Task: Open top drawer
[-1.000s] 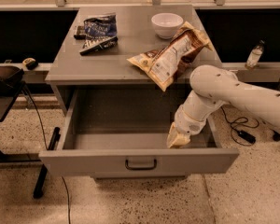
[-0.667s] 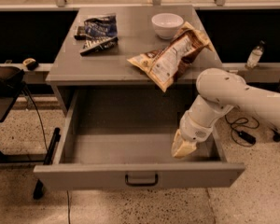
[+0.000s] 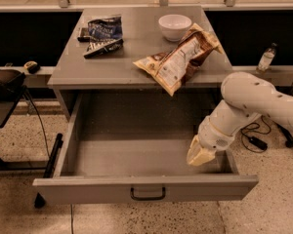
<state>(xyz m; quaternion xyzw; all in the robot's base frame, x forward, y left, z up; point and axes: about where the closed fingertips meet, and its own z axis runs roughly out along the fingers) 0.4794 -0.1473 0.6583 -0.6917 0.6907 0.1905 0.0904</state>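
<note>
Since the earlier frames the top drawer (image 3: 107,191) has slid further out toward the camera, and the end effector (image 3: 201,156) has come with it, keeping its place inside the right end of the drawer. The drawer now stands pulled far out from under the worktop (image 3: 73,67). Its flat gray front lies just below and in front of the end effector, and its small black loop handle (image 3: 148,194) sits lower and to the left.

The cream-coloured end effector points down into the drawer cavity, close to the right side wall and just behind the front panel. Whether it touches either one cannot be told, nor whether it is spread or pressed together. The white arm (image 3: 249,99) rises from it up and to the right, passing over the drawer's right wall.

Above and a little left of the end effector, a tan snack bag (image 3: 178,57) lies on the worktop with one corner jutting past the front edge over the open drawer. Further up, behind that bag, stands a white bowl (image 3: 175,26). Far up and to the left lies a crumpled blue packet (image 3: 103,33). Up and to the right, beyond the arm, a small bottle (image 3: 266,58) stands on a ledge. A dark cable (image 3: 254,140) lies on the floor to the right, and a black device (image 3: 2,82) sits well off to the left.
</note>
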